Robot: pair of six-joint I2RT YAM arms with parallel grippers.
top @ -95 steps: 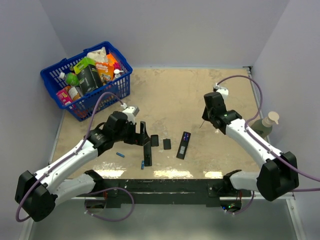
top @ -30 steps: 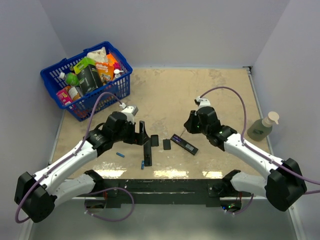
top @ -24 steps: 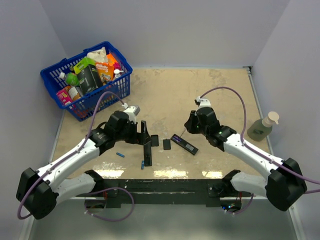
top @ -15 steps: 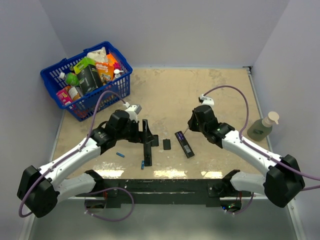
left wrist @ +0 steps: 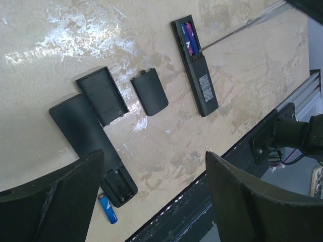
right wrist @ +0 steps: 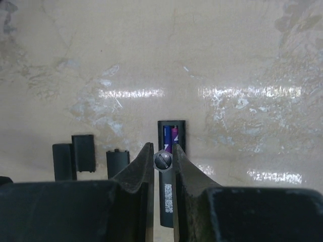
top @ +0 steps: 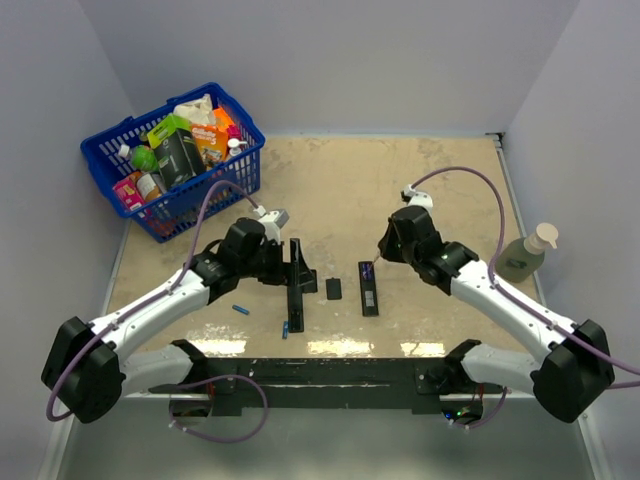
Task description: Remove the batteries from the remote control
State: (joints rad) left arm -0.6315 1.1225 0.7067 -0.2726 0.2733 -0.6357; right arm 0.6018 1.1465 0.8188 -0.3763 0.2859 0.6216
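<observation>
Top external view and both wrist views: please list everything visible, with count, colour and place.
left remote: 1, black, table centre-left, bay empty
right remote: 1, black, table centre
loaded batteries: 2, blue, purplish, right remote
loose batteries: 2, blue, beside left remote
covers: 2, black, between remotes
basket: 1, blue, far left, holding groceries
soap bottle: 1, greenish, right edge
thin rod: 1, metallic, towards right remote
left tool: black, open, over left remote
right tool: black, shut on thin rod
</observation>
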